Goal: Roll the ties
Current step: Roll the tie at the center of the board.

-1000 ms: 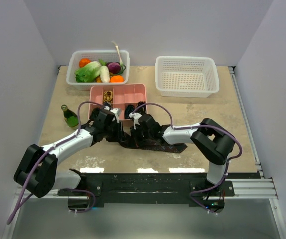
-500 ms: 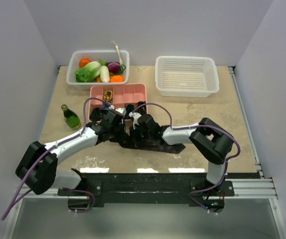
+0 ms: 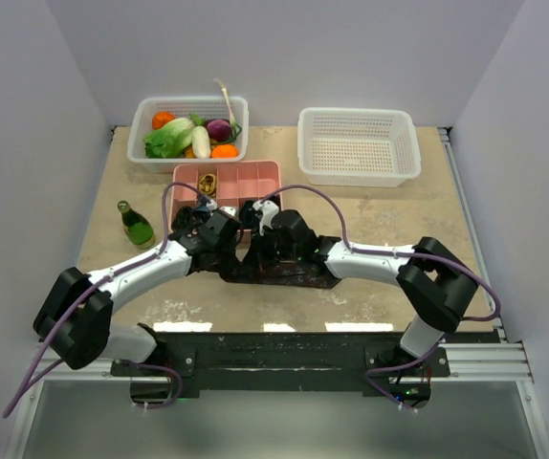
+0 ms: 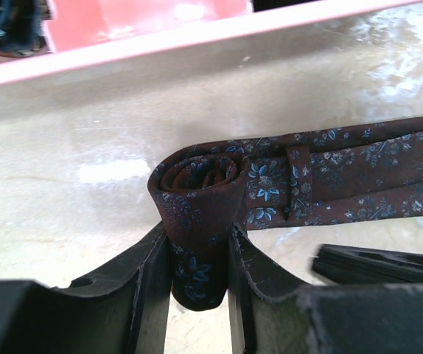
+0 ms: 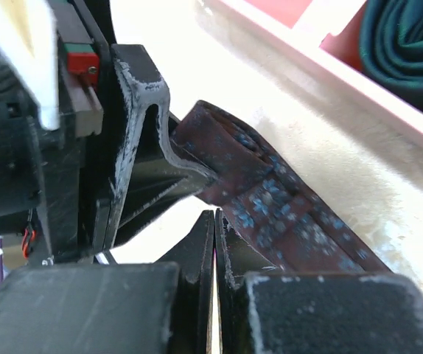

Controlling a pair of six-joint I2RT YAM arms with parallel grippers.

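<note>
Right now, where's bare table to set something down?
Widest bare patch: beige tabletop between the empty white plastic basket and the right arm. A narrower strip runs along the near edge. Crowded: in front of the pink compartment tray, where left hand and right hand meet at the dark maroon floral fabric tie.

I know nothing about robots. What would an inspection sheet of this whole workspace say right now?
Surface: beige stone-look table.
Job's things: maroon tie, one end rolled into a coil, the rest lying flat; a dark teal roll in the pink tray.
Clutter: vegetable basket, empty white basket, green bottle.
Grippers: left gripper shut on the coil; right gripper shut, nothing between its fingers, beside the flat part.
Cables: purple cables loop over both arms.
Surroundings: plain pale walls on three sides.
</note>
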